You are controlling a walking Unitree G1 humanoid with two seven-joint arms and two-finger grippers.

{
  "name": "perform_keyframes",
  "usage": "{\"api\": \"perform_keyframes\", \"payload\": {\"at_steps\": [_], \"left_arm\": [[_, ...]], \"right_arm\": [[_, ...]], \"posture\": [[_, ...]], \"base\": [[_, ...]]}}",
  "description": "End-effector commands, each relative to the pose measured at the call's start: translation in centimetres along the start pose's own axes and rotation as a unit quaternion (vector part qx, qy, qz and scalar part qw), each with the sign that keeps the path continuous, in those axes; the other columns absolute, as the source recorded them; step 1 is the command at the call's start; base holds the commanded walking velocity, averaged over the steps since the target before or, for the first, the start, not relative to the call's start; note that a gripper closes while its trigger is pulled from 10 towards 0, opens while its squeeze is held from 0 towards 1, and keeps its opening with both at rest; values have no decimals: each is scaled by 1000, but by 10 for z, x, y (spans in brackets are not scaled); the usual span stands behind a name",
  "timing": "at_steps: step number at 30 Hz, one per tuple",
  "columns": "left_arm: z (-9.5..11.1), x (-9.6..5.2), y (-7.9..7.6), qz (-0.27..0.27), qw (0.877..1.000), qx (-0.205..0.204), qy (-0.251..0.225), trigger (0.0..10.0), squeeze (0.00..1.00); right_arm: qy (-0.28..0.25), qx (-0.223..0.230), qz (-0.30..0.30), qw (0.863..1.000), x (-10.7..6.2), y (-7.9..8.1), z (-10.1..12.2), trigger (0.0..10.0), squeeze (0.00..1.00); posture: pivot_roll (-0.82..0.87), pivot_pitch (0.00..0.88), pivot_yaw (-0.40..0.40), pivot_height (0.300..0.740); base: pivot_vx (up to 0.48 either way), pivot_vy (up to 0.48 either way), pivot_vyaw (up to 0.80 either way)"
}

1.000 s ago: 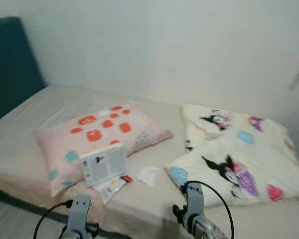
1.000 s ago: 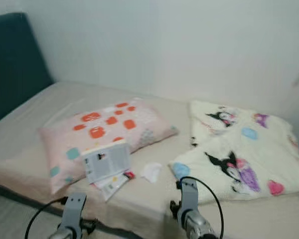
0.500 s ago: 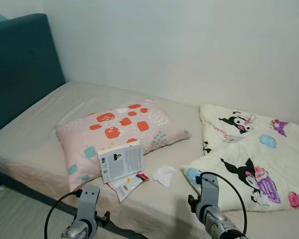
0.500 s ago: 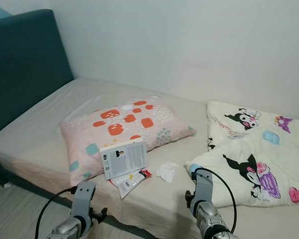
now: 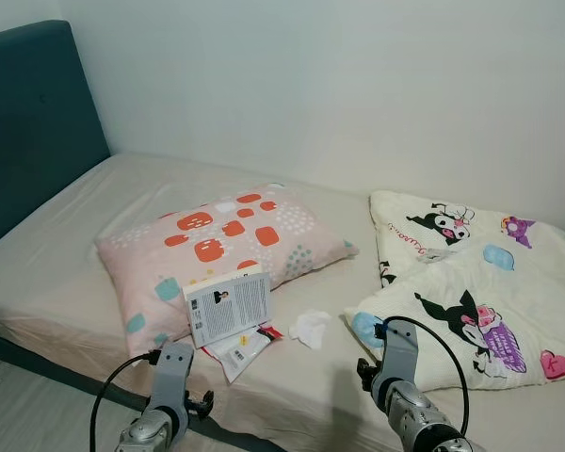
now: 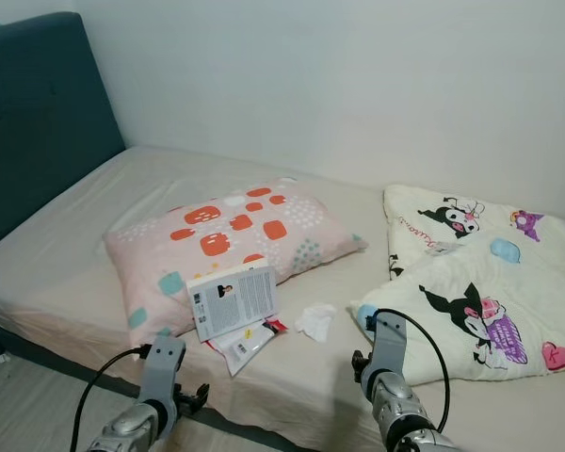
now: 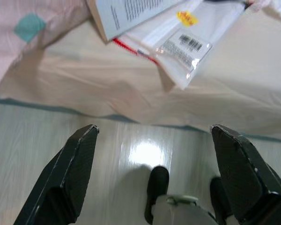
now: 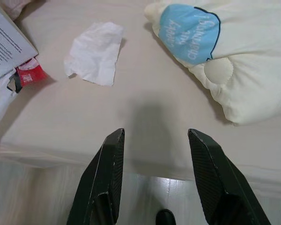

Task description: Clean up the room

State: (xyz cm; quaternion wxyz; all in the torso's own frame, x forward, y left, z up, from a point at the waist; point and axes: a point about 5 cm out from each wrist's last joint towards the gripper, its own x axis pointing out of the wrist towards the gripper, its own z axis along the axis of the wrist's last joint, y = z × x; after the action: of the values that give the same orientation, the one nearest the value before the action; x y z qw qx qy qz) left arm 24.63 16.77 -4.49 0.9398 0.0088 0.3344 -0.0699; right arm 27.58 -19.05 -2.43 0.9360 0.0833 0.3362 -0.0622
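I'm holding my left gripper and right gripper low at the bed edge, both jaws spread and pinching nothing. A book, wrapper and crumpled tissue are lying beside the pillow and blanket.

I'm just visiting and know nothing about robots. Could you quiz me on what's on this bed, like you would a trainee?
1. True or false: the white paperback book leans on the pink patterned pillow.
2. What lies between the book and the cream cartoon-print blanket? A) crumpled white tissue B) mug C) shoe
3. Fill in: both the left claw and the right claw are ____.

Key: 1 true; 2 A, the tissue; 3 open.
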Motion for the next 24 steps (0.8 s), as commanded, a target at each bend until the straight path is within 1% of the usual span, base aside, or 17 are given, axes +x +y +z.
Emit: {"api": "perform_keyframes", "payload": {"at_steps": [1, 4, 6, 7, 8, 11, 14, 18, 19, 20, 21, 22, 23, 24], "left_arm": [[7, 2, -4, -4, 1000, 8, -16, 10000, 0], [12, 3, -5, -5, 1000, 12, -27, 10000, 0], [23, 5, -9, -13, 998, 29, -52, 10000, 0], [23, 5, -9, -13, 998, 29, -52, 10000, 0], [33, 7, -13, -21, 996, 47, -71, 10000, 0], [41, 9, -19, -31, 993, 70, -88, 10000, 0], [46, 10, -24, -38, 991, 84, -98, 10000, 0], [56, 11, -38, -57, 982, 131, -121, 10000, 0], [56, 11, -38, -57, 982, 131, -121, 10000, 0], [58, 11, -41, -60, 979, 145, -127, 10000, 0], [58, 11, -41, -60, 979, 145, -127, 10000, 0], [63, 12, -48, -61, 973, 173, -142, 10000, 0], [63, 12, -48, -61, 973, 173, -142, 10000, 0], [68, 12, -53, -58, 966, 194, -160, 10000, 0]], "right_arm": [[-14, 7, -1, 1000, 0, -4, 6, 10000, 0], [-16, 7, 1, 1000, 0, -3, 7, 10000, 0], [-16, 8, 4, 1000, 0, -3, 7, 10000, 0], [-16, 8, 4, 1000, 0, -3, 7, 10000, 0], [-16, 9, 5, 1000, 0, -2, 7, 10000, 0], [-16, 10, 7, 1000, 0, -2, 7, 10000, 0], [-16, 10, 8, 1000, 0, -1, 6, 10000, 0], [-16, 14, 10, 1000, 0, 1, 3, 10000, 0], [-16, 14, 10, 1000, 0, 1, 3, 10000, 0], [-16, 15, 10, 1000, 0, 1, 2, 10000, 0], [-16, 15, 10, 1000, 0, 1, 2, 10000, 0], [-16, 17, 10, 1000, -1, 2, 0, 10000, 0], [-16, 17, 10, 1000, -1, 2, 0, 10000, 0], [-16, 19, 10, 1000, -1, 2, -1, 10000, 0]], "posture": [[134, 0, -82, 670], [134, 0, -82, 660], [137, 0, -83, 650], [137, 0, -83, 650], [136, 0, -82, 640], [136, 0, -81, 625], [135, 0, -78, 615], [133, 0, -72, 595], [133, 0, -72, 595], [132, 0, -70, 590], [132, 0, -70, 590], [130, 0, -66, 580], [130, 0, -66, 580], [129, 0, -65, 570]], "base": [[0, 0, 0], [0, 0, 0], [0, 0, 0], [0, 0, 0], [0, 0, 0], [0, 0, 0], [0, 0, 0], [0, 0, 0], [0, 0, 0], [0, 0, 0], [0, 0, 0], [0, 0, 0], [0, 0, 0], [0, 0, 0]]}}
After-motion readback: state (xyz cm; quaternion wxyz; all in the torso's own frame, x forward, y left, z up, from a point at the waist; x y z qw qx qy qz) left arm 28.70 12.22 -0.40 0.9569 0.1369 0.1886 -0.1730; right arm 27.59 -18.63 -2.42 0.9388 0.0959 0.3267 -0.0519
